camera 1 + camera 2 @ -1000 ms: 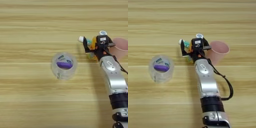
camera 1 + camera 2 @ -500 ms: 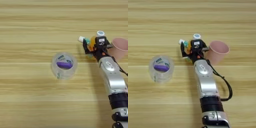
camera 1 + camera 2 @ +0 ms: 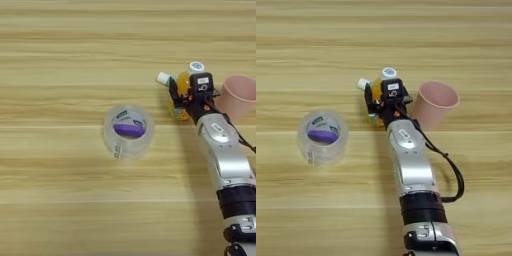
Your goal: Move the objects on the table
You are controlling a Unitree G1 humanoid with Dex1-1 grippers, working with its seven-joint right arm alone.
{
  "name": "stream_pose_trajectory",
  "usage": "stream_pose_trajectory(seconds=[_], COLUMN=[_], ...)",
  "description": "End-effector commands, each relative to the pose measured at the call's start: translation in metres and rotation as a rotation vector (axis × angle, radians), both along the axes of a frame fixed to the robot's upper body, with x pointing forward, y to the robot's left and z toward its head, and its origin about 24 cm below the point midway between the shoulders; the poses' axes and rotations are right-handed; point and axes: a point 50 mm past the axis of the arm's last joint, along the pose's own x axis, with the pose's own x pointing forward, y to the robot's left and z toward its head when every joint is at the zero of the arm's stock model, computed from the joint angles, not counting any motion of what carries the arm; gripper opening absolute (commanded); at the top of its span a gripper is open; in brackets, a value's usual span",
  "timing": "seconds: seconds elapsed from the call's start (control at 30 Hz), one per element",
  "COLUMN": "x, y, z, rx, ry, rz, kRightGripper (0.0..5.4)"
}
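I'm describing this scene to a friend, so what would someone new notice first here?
The silver forearm rising from the bottom edge, its right gripper at the orange-juice bottle right of centre. Just right of that stands the pink cup, open end up. Alone to the left on the wooden table sits the clear tape roll with its purple label.

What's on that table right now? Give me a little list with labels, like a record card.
surface: wooden table
tape roll: clear, purple core label, apart from the rest, to the left
juice bottle: orange, at the gripper, mostly hidden by it
white cap: pokes out left of the gripper
small tube: white-and-teal end shows just beyond the gripper
cup: pink, upright, right of the gripper
gripper: at the bottle; grip unclear
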Motion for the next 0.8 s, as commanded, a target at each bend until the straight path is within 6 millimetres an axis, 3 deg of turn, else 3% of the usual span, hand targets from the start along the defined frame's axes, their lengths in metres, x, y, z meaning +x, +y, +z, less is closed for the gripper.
stream_pose_trajectory(seconds=[0.03, 0.37, 0.8], x=[0.016, 0.028, 0.037], y=[0.012, 0.023, 0.057], z=[0.034, 0.027, 0.024], rx=[0.014, 0.086, 0.096], ry=[-0.122, -0.061, -0.054], rz=[0.07, 0.15, 0.306], kRightGripper=[3.53, 3.53, 3.52])
